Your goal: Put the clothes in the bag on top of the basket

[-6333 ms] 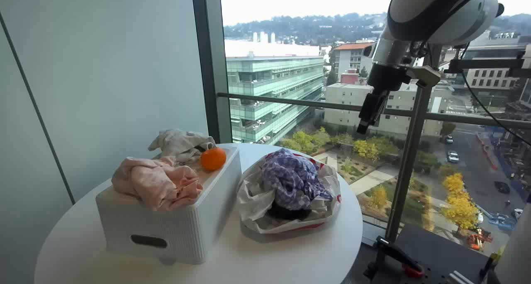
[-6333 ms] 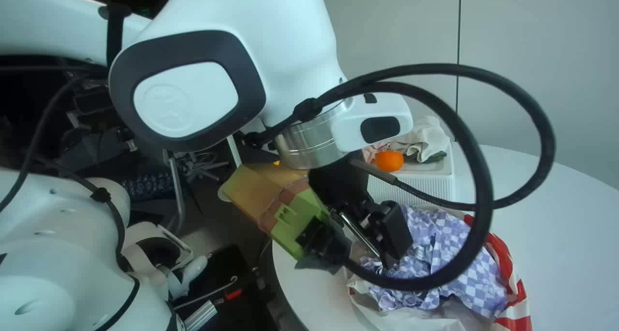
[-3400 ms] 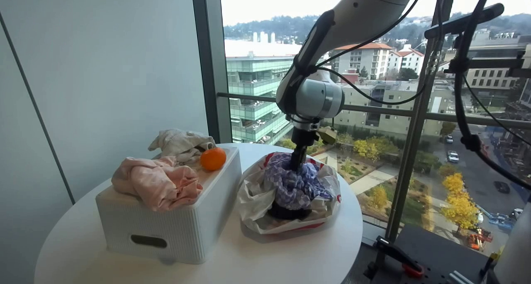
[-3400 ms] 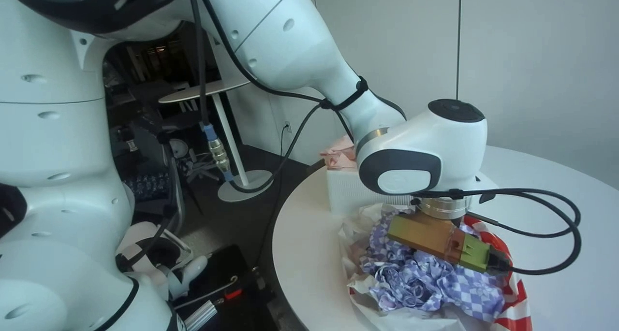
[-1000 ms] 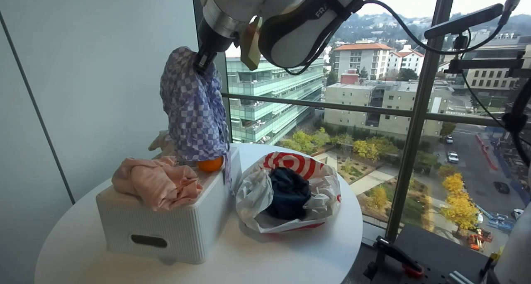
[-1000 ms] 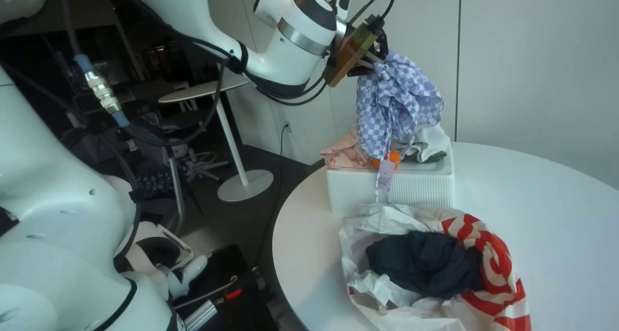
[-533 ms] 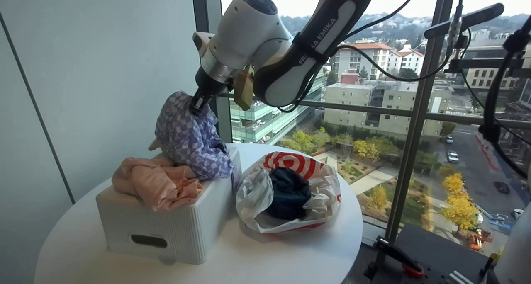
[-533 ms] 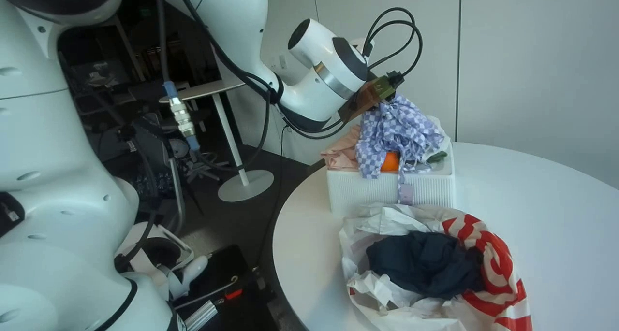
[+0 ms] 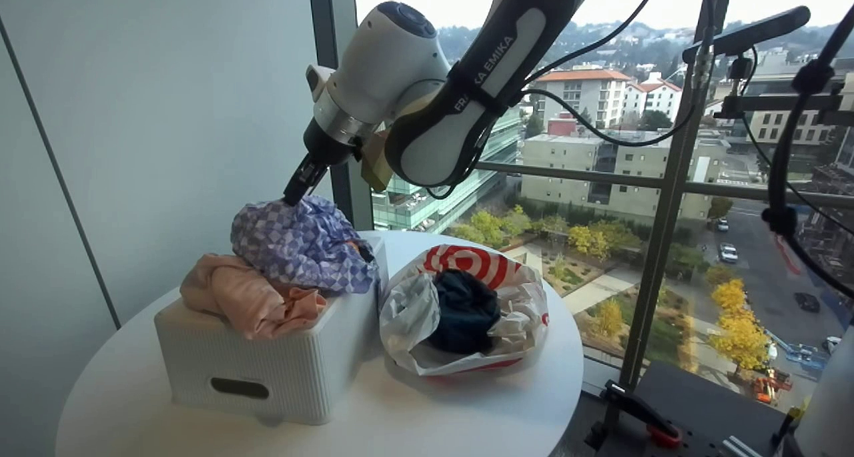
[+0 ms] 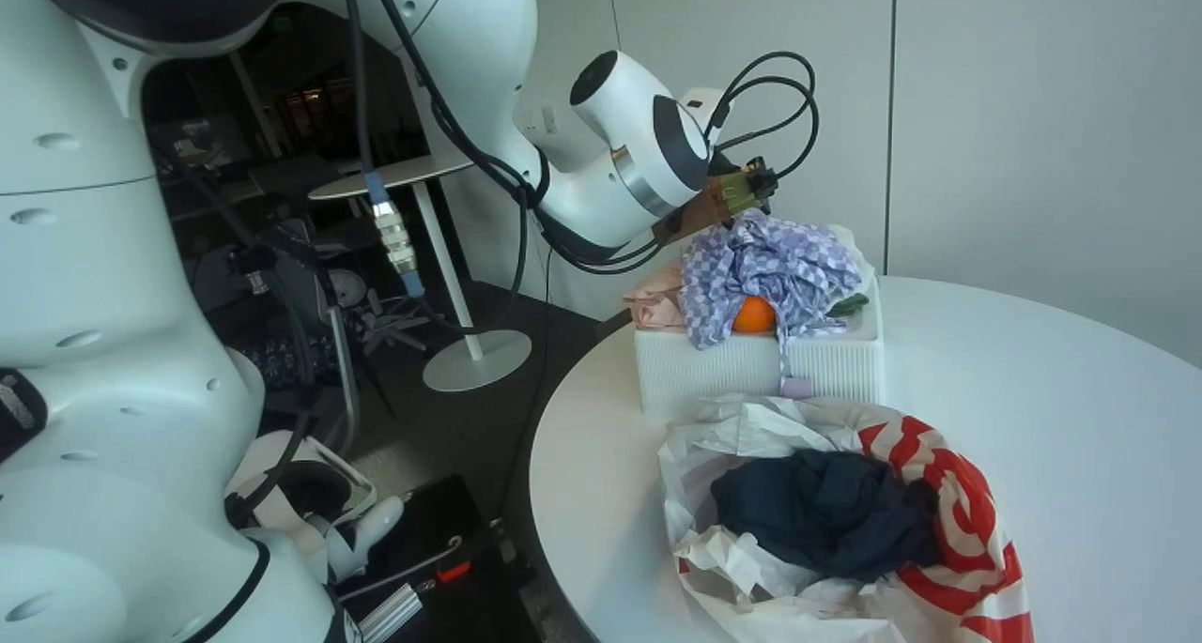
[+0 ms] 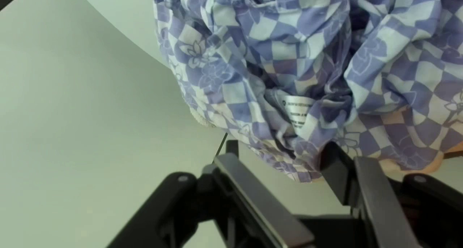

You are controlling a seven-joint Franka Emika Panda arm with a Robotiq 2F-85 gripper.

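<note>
A purple-and-white checked cloth [image 9: 300, 247] lies crumpled on the lidded white basket [image 9: 240, 363]; it also shows in an exterior view [image 10: 779, 258]. My gripper [image 9: 293, 200] is just above the cloth's upper side. In the wrist view my gripper [image 11: 279, 152] is open, its fingers wide apart. The right finger [image 11: 334, 172] touches or nearly touches a fold; the left one is apart from the cloth. A navy cloth [image 9: 464, 313] sits in the white plastic bag with red print [image 9: 410, 317] beside the basket; both also show in an exterior view, navy cloth [image 10: 826, 512] and bag [image 10: 967, 521].
A pink cloth [image 9: 247, 297] lies on the basket's near end. An orange [image 10: 754, 315] sits on the lid, partly under the checked cloth. A pale cloth [image 10: 853, 249] is mostly covered behind it. The round white table [image 9: 413, 417] stands beside the window and wall.
The checked cloth went from the bag, held in my gripper, up and over onto the basket, uncovering the navy cloth. In the last half second it sank and spread, and my gripper opened.
</note>
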